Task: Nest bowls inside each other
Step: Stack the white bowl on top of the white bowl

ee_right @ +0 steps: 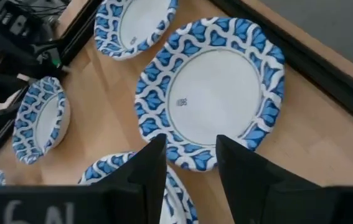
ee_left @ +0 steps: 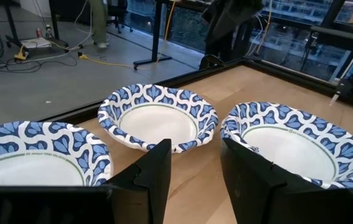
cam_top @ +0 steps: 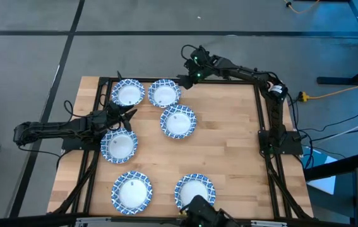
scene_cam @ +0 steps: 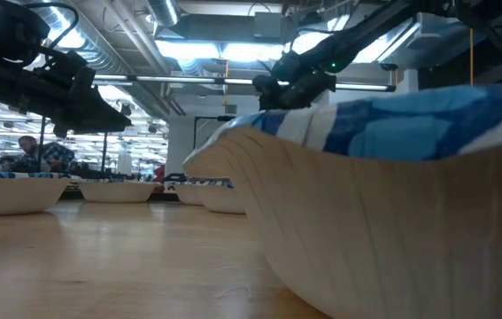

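Observation:
Six blue-and-white patterned bowls stand apart on the table, none nested: far-left bowl (cam_top: 128,93), far-middle bowl (cam_top: 164,93), centre bowl (cam_top: 178,122), left bowl (cam_top: 119,145) and two near bowls (cam_top: 132,192) (cam_top: 195,191). My left gripper (cam_top: 128,115) (ee_left: 195,165) is open and hovers between the far-left and left bowls, facing the far-middle bowl (ee_left: 157,118). My right gripper (cam_top: 185,79) (ee_right: 192,158) is open, above the table over the far-right rim of the far-middle bowl (ee_right: 210,87). In the low view both grippers are above bowl height.
A black frame (cam_top: 264,120) runs along the table's edges. The nearest bowl (scene_cam: 392,195) fills much of the low view. Bare wood (cam_top: 229,145) lies right of the bowls. A person sits in the room far behind the table (scene_cam: 34,155).

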Robot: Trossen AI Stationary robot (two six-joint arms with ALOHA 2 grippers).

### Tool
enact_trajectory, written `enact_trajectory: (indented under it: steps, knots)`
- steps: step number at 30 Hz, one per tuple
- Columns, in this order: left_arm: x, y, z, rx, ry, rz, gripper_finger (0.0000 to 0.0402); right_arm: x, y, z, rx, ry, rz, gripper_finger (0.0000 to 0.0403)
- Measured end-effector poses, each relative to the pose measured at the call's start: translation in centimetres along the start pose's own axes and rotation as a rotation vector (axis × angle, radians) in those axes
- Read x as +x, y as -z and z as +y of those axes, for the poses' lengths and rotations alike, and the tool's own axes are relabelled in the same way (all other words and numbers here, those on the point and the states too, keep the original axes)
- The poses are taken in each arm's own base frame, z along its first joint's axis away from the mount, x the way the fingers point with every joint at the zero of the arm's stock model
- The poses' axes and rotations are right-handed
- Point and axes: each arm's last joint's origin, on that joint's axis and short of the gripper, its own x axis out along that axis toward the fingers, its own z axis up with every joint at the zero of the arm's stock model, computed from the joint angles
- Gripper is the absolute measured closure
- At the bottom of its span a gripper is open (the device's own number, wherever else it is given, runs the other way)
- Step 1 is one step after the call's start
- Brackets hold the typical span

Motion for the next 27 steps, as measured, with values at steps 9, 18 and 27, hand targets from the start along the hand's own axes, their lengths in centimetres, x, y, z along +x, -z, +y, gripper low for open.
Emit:
enact_trajectory:
  steps: [9,18,27]
  knots:
    - [0.0,0.01,0.0,-0.006,0.0,0.0,0.0269,-0.26,-0.77,0.25,-0.107,0.044,-0.086,0.0264]
    - [0.0,0.0,0.0,-0.006,0.0,0.0,0.0269,-0.28,-0.86,0.11,-0.072,0.095,-0.106,0.0244]
    - [0.0,0.0,0.0,-0.006,0.0,0.0,0.0269,-0.12,-0.77,0.42,-0.162,0.097,-0.101,0.0241]
